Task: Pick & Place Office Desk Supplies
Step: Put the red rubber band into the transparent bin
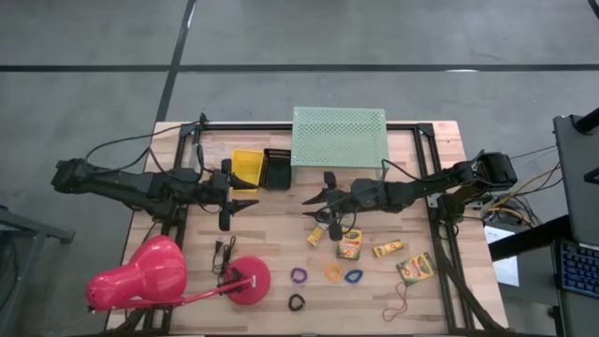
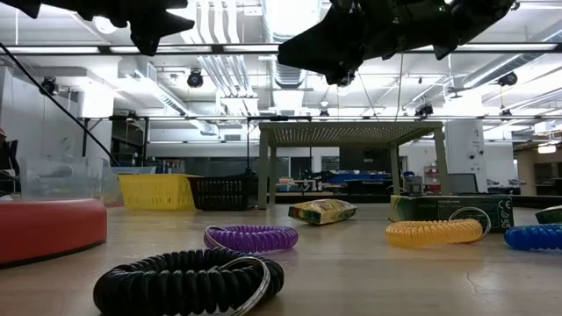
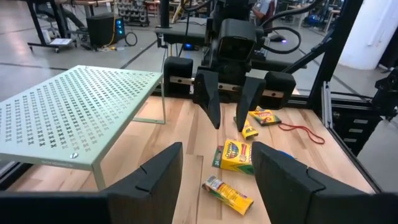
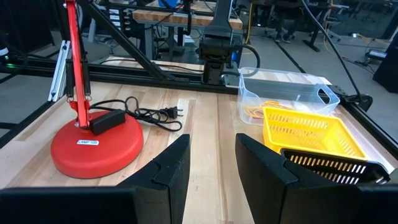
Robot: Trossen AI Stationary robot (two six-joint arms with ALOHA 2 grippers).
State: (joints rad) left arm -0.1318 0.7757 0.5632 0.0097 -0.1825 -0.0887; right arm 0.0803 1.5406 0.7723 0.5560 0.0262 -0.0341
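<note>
Several yellow-and-green crayon boxes (image 1: 349, 243) lie flat on the wooden table, right of centre. In front of them lie a purple ring loop (image 1: 299, 275), an orange one (image 1: 333, 272), a blue one (image 1: 354, 276) and a black one (image 1: 297, 301). A thin rubber band (image 1: 398, 304) lies near the front edge. My left gripper (image 1: 249, 194) hangs open above the table's middle left, holding nothing. My right gripper (image 1: 309, 206) faces it, open and empty, above and just left of the crayon boxes (image 3: 236, 155).
A mint-green perforated shelf (image 1: 339, 136) stands at the back centre. Left of it sit a yellow basket (image 1: 247, 168), a black basket (image 1: 277, 168) and a clear bin (image 4: 286, 93). A pink desk lamp (image 1: 140, 276) with its red base (image 1: 248, 281) and cord fills the front left.
</note>
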